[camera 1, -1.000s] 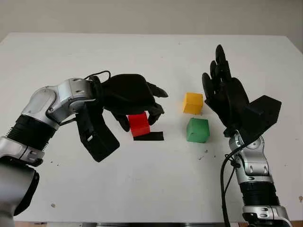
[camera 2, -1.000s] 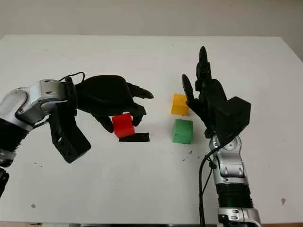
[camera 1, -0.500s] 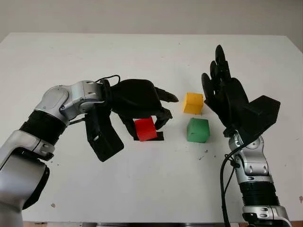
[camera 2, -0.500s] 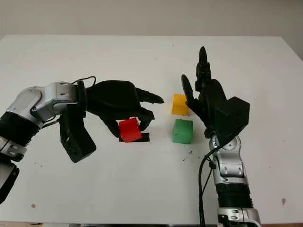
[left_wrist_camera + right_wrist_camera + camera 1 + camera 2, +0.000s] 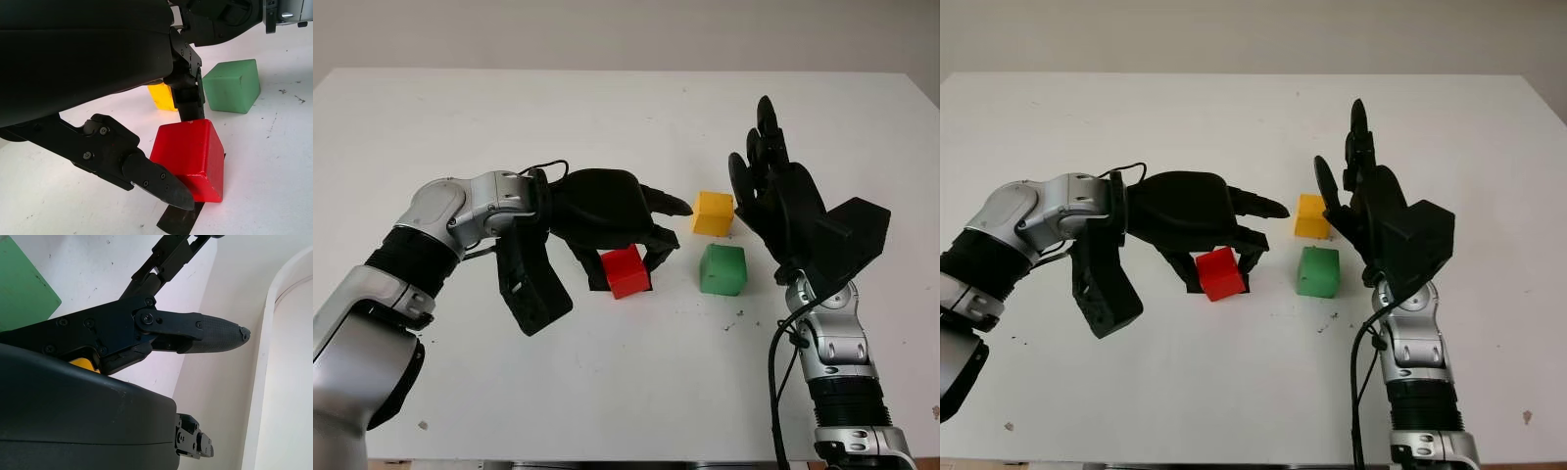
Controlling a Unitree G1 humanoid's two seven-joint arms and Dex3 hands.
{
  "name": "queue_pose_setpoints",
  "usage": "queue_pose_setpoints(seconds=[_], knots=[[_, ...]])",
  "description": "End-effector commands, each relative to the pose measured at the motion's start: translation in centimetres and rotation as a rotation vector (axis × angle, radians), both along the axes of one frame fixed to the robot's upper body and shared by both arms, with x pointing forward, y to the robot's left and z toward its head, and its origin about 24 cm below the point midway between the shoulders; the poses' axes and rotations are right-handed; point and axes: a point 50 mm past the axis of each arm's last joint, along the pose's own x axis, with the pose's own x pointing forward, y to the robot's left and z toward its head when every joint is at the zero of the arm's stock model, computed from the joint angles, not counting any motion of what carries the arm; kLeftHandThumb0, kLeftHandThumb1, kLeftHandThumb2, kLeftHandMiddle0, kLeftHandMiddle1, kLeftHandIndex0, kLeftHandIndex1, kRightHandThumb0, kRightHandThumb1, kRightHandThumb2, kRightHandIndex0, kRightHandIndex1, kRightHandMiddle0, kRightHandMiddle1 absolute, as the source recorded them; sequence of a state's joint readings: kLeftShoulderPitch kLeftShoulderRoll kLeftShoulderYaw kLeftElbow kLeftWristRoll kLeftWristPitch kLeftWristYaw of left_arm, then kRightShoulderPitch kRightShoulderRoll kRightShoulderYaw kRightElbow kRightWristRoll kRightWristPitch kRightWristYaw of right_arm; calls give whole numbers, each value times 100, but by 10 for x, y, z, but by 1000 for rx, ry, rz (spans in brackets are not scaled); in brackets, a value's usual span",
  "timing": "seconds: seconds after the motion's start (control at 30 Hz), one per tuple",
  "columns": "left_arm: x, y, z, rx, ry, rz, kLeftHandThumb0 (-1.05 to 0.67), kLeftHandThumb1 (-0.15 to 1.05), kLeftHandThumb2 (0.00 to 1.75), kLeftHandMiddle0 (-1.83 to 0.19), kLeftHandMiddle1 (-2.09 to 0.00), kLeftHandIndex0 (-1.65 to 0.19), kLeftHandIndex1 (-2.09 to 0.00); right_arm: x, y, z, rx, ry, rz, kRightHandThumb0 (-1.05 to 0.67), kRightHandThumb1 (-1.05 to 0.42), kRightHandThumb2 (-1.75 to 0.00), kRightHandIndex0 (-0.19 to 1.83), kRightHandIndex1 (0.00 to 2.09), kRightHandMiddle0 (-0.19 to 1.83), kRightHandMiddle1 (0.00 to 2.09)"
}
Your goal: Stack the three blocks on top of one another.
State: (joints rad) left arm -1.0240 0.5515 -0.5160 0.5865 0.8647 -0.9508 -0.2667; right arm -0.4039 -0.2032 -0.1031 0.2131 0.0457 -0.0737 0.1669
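— Left eye view first: where is the red block (image 5: pixel 626 271)?

— Near the middle of the white table (image 5: pixel 607 392), tilted rather than flat, over a strip of black tape (image 5: pixel 178 221) stuck to the tabletop. The left wrist view shows its lower corner down at the tape.

— What has hold of it?

— The left hand (image 5: pixel 612 220). It arches over the block from the left, with fingers (image 5: pixel 154 176) coming down on either side and clamped against the block's faces. One further finger points right, toward the yellow block (image 5: pixel 713 212).

— And the other two blocks?

— Both sit to the right of the red one, apart from it. The yellow block is the farther; the green block (image 5: pixel 722 269) lies just nearer than it, with a small gap between them. The green one is roughly level with the red block across the table.

— Where is the right hand (image 5: pixel 781 201)?

— Raised just right of the yellow and green blocks, palm turned toward them, fingers pointing up and away. It is open and grips nothing. In the right wrist view a corner of the green block and a sliver of yellow show past its shell.

— Anything stacked?

— No, each block stands alone.
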Motion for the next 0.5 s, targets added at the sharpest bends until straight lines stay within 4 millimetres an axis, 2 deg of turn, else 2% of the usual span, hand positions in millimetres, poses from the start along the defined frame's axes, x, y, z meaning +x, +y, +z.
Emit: queue_pose_setpoints(seconds=[0.0,0.13,0.23,0.47], knots=[[2,-3,7,11,-25,-9,-40,95,5,-17,-5,-43,-126,-2,1,3,1,-12,0,-75,-105,-51,-19,0,-19,1],[2,-2,7,31,-29,7,-45,92,5,-14,-5,-42,-120,-2,0,3,5,-9,3,-75,-105,-51,-19,0,-19,0],[2,-1,7,39,-42,11,-43,92,5,-12,-5,-42,-114,-1,0,3,5,-12,6,-73,-105,-51,-19,0,-19,0],[2,1,5,23,-61,14,-37,92,6,-11,-5,-40,-86,0,1,4,3,-19,10,-72,-105,-51,-19,0,-19,1]])
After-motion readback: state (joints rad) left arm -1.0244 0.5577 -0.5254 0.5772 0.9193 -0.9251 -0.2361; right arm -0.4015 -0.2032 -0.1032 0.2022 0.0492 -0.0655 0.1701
